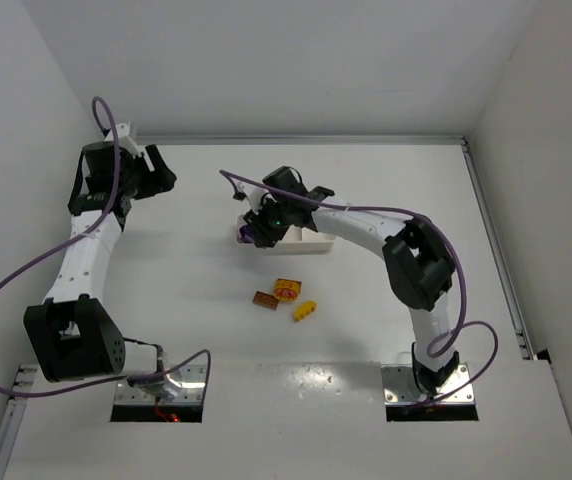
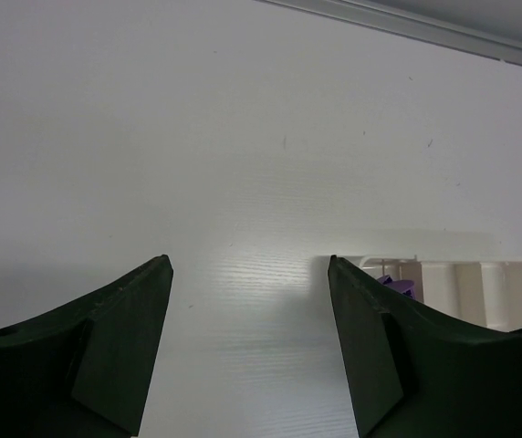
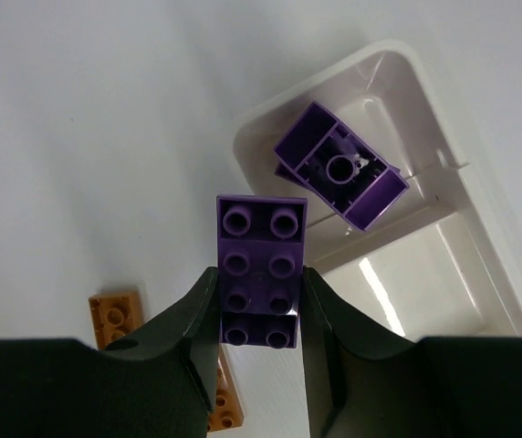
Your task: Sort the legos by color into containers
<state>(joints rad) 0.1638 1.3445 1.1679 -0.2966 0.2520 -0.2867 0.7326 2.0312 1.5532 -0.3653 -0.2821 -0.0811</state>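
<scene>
My right gripper (image 3: 259,278) is shut on a purple lego (image 3: 261,228) and holds it just beside the end compartment of the white tray (image 3: 398,57). Another purple lego (image 3: 339,169) lies upside down in that compartment. In the top view the right gripper (image 1: 259,230) hangs over the tray's left end (image 1: 311,243). An orange-brown lego (image 1: 265,299), an orange one with red print (image 1: 287,290) and a yellow one (image 1: 305,310) lie on the table nearer the arms. My left gripper (image 1: 161,180) is open and empty at the far left.
The left wrist view shows bare white table between the open left gripper's (image 2: 247,347) fingers, with the tray's end (image 2: 462,274) and a purple piece (image 2: 396,285) at the right. Two orange-brown bricks (image 3: 115,315) show beside the right fingers. A metal rail (image 1: 306,140) runs along the back edge.
</scene>
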